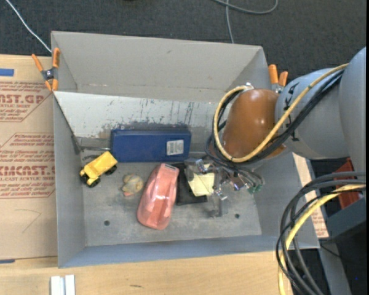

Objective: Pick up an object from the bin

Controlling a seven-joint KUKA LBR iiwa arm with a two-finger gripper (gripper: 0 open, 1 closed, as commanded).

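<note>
While my gripper (pixel 216 195) sits beside the small pale-yellow block (pixel 201 184), mid-bin right, I can't tell its opening; block seems light, rigid: pinch flat sides.

scuffed matt metal bin (pixel 166 106), glossy pink case (pixel 158 196)

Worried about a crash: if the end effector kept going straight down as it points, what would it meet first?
Under the end effector, probably the bare bin floor, right of the pink oblong object; depth is unclear.
</note>
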